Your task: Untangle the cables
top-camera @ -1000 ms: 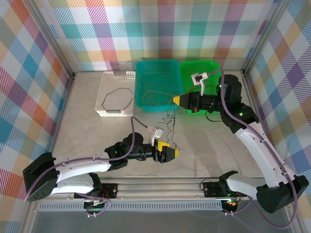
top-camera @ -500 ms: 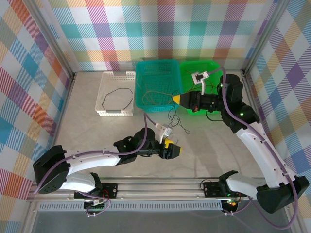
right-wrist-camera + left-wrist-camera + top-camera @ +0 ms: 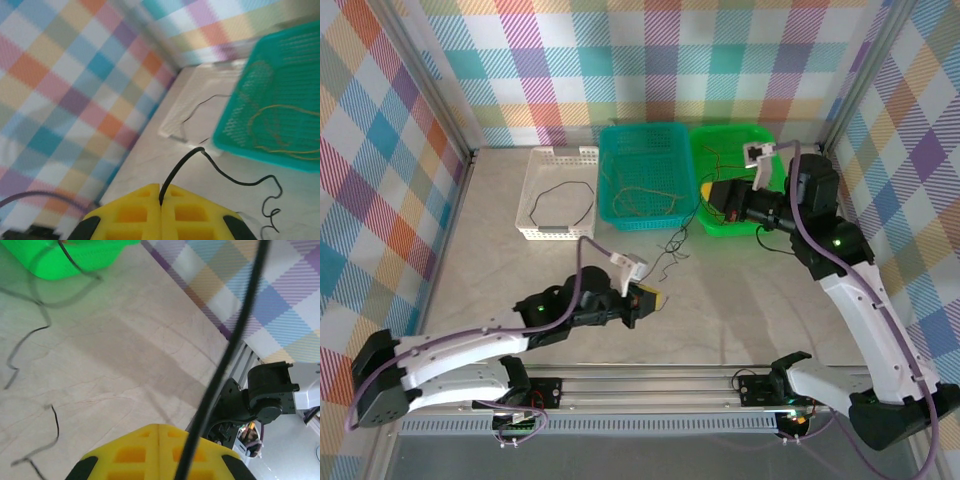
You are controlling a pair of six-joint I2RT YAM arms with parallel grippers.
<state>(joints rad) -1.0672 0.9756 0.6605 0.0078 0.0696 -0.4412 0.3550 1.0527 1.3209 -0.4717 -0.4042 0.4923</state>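
Note:
Thin black cables lie tangled on the table in front of the teal basket. My right gripper hangs over the green basket, shut on a black cable that comes out of the seam between its yellow fingers and trails off to the right. My left gripper is low over the table with its jaws pressed together. A blurred black cable runs close across its right finger, not in the seam. Loose black cable ends lie on the table beyond.
The white basket at the back left holds one black cable. Orange, yellow and brown cables lie in the teal basket. Red wire shows in the green basket. The frame rail runs along the near edge.
My left gripper has shut and drawn back to the left. My right gripper has pulled back to the right over the green basket, taking the black cable with it.

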